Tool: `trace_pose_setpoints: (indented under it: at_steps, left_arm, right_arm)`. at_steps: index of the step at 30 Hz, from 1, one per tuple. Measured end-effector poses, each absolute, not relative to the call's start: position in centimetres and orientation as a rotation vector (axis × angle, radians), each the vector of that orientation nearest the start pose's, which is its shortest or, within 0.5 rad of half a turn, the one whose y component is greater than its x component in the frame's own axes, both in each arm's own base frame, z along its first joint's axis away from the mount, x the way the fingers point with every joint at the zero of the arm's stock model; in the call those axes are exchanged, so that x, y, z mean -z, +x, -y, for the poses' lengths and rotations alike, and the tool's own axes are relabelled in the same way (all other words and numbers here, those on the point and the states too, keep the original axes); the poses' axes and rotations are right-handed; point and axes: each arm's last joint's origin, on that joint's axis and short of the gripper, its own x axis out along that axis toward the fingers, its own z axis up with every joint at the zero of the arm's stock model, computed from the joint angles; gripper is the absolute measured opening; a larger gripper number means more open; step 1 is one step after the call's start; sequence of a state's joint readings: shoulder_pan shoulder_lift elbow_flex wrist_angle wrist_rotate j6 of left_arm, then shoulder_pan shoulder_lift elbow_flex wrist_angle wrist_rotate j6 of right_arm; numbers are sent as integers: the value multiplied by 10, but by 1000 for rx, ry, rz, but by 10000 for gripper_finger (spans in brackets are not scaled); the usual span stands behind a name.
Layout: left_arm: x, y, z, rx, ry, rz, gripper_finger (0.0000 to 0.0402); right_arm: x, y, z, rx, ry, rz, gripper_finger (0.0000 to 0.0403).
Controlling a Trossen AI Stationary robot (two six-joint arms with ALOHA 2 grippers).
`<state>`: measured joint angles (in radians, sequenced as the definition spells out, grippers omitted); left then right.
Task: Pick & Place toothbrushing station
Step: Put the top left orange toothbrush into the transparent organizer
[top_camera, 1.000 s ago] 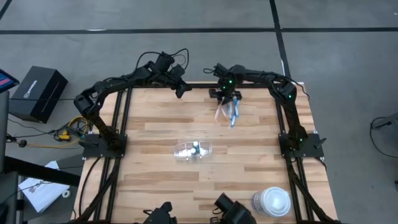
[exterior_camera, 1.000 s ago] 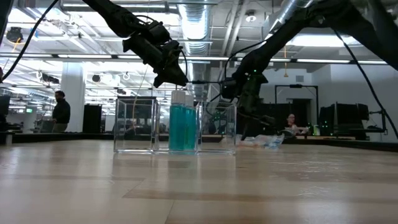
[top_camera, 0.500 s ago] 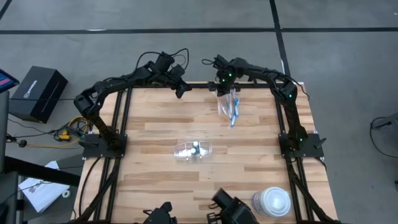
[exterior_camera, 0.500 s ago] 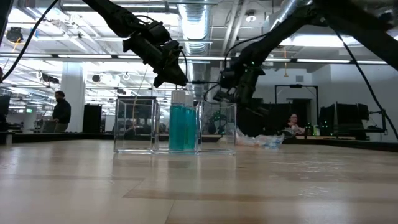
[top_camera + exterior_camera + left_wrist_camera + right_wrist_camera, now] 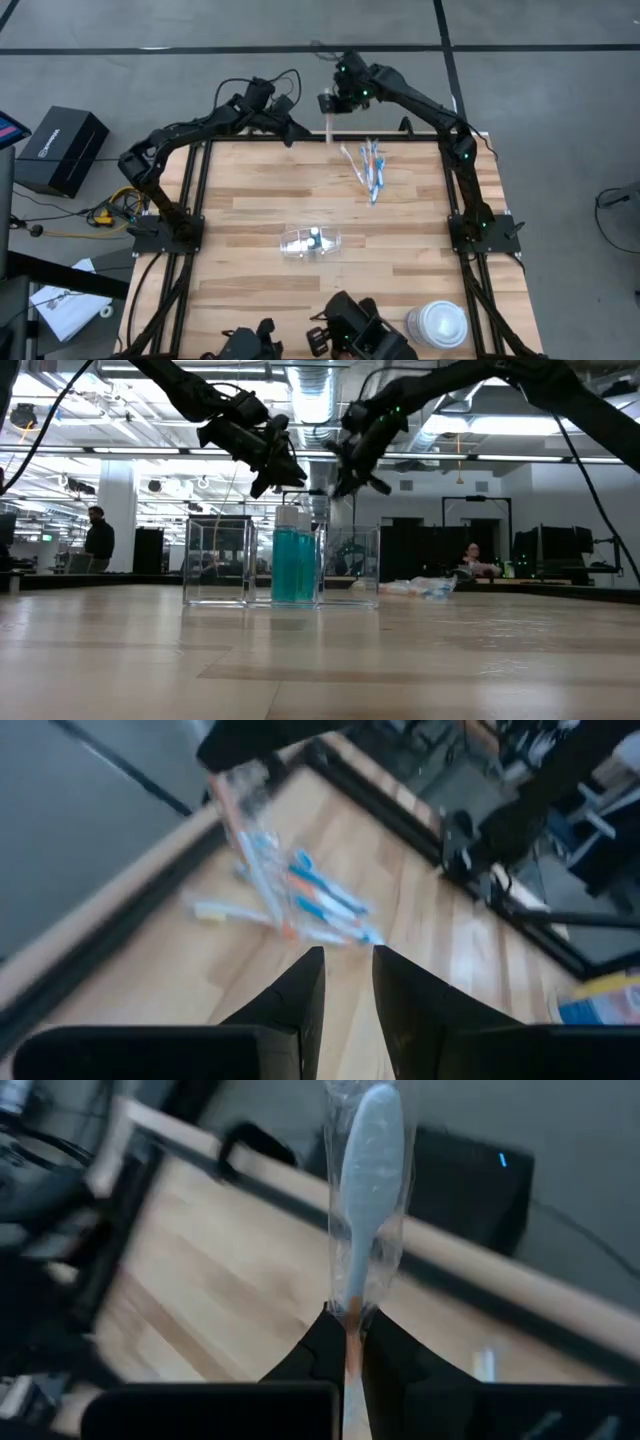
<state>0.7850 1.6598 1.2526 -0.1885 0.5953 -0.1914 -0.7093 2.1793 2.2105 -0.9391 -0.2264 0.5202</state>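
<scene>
My right gripper [image 5: 331,103] is raised over the table's far edge and is shut on one wrapped toothbrush [image 5: 370,1170], pale-headed with an orange handle. Several more blue, white and orange toothbrushes [image 5: 368,170] lie flat in a heap on the far part of the table, also seen in the left wrist view as the toothbrush heap [image 5: 300,905]. The clear holder stands upright at mid-table with blue-green bottles [image 5: 295,565] inside. My left gripper [image 5: 290,135] hovers at the far edge, left of the heap, slightly open with nothing between its fingers [image 5: 300,990]. My right gripper pinches the toothbrush's orange handle part [image 5: 352,1312] between its two fingers, through the clear wrapper. The brush runs in line with the fingers, its head [image 5: 372,1150] sticking out beyond them. It slants down from the gripper, the hanging brush [image 5: 328,127] lifted clear of the table.
A white round lidded container [image 5: 440,325] stands at the near right corner. Black frame rails [image 5: 190,190] run along the table's left and right sides. Bare wood lies between the holder and the heap. People show in the room far behind the table.
My right gripper has risen from the toothbrush heap and gone toward the far left, tipping as it went, with one wrapped toothbrush. That brush is now lifted clear, while the other brushes stay on the table. My left gripper has rolled slightly in place.
</scene>
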Motion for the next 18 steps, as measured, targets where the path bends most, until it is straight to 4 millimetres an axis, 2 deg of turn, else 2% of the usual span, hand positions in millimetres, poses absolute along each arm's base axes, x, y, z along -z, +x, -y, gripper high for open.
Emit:
trace_pose_setpoints:
  at_steps: [5,9,15,18]
  left_arm:
    - [-287,261,-260,-261,-516,-349,82]
    - [-302,250,-269,-297,-472,-260,82]
    - [-334,218,-282,-379,-363,-109,82]
    - [-351,198,-284,-356,-351,-42,82]
  right_arm:
    - [-341,362,303,614,837,-620,5]
    - [-360,369,292,512,788,-567,5]
    - [-369,379,266,385,737,-589,5]
    - [-368,383,259,353,698,-608,6]
